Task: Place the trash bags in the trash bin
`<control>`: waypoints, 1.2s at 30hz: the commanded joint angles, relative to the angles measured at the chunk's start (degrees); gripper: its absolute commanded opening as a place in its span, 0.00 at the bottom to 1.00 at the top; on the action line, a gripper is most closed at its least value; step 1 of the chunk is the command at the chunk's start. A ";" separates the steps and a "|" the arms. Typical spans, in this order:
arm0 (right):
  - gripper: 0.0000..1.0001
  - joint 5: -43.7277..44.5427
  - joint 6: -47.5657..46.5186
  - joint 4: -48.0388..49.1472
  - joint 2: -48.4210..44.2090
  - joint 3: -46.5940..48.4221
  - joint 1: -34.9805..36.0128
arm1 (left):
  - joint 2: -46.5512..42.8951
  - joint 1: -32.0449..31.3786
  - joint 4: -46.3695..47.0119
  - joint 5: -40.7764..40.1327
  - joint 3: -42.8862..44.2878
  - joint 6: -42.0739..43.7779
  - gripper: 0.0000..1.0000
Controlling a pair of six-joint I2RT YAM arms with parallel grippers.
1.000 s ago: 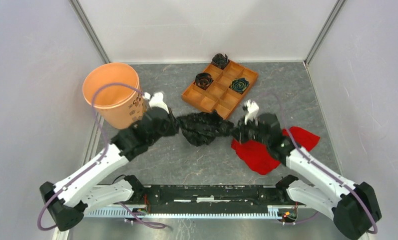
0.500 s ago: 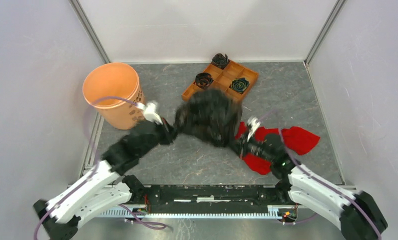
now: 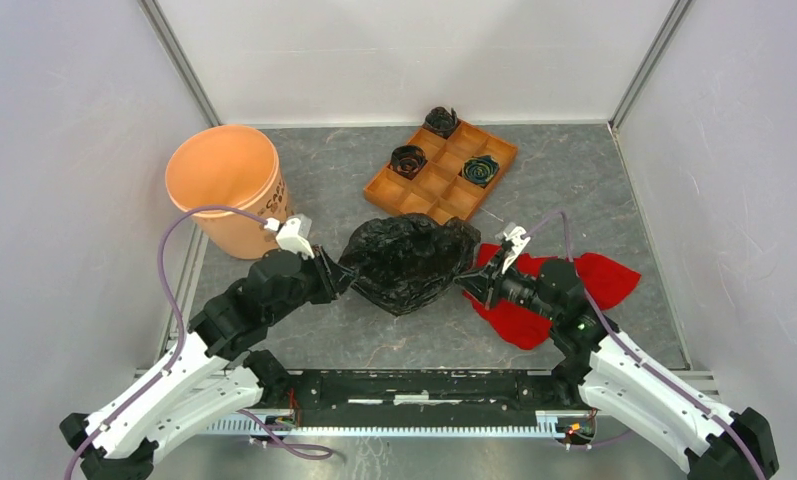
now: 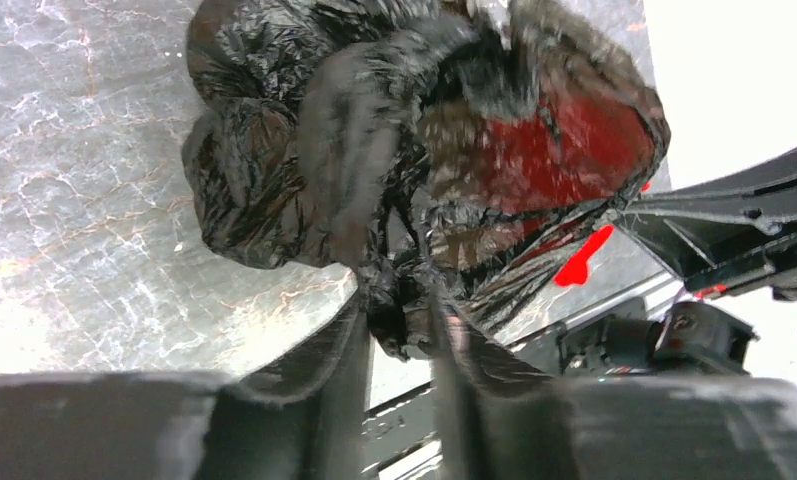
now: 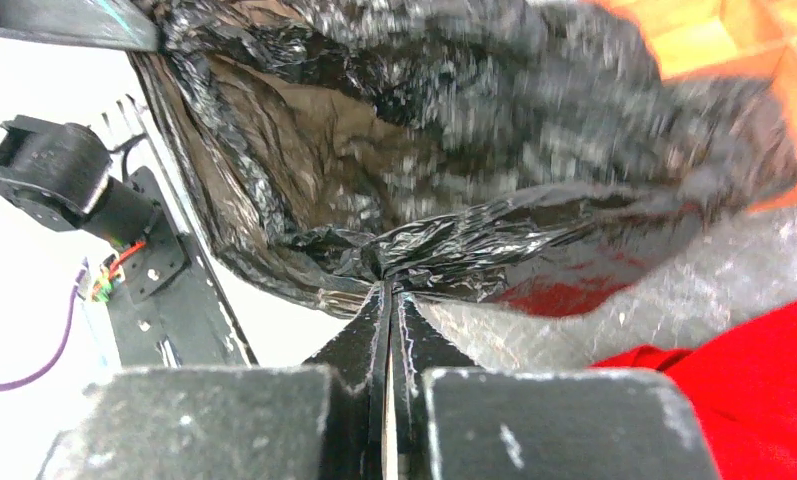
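A large wrinkled black trash bag (image 3: 409, 262) hangs spread between my two grippers above the table's middle. My left gripper (image 3: 339, 280) is opening on the bag's left edge; in the left wrist view the film (image 4: 374, 160) is bunched between the jaws of the left gripper (image 4: 399, 320). My right gripper (image 3: 471, 284) is shut on the bag's right edge, its jaws pinching a thin fold of the bag (image 5: 454, 130) in the right wrist view (image 5: 389, 290). The round orange trash bin (image 3: 226, 190) stands upright at the far left, apart from the bag. Three small black wads (image 3: 408, 160) sit in the tray.
A flat orange tray with square compartments (image 3: 439, 185) lies at the back middle. A red cloth (image 3: 564, 295) lies on the table under my right arm. Grey walls close in the left, right and back. A black rail (image 3: 404, 390) runs along the near edge.
Both grippers held the bag off the table and drew back a little toward the near edge; it rose and swung, then settled lower between them.
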 commanded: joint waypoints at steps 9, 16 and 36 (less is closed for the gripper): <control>0.00 11.96 -8.80 -19.95 -1.09 1.47 -0.04 | 9.16 0.15 -10.97 -6.16 13.81 9.07 1.00; 0.00 12.58 -9.37 -20.93 -2.86 1.98 -0.06 | 32.65 -2.00 -4.70 -4.82 24.75 24.81 1.00; 0.00 13.09 -6.06 -17.53 -9.76 -5.46 -0.03 | 65.60 -17.60 4.55 -28.32 31.41 25.68 0.78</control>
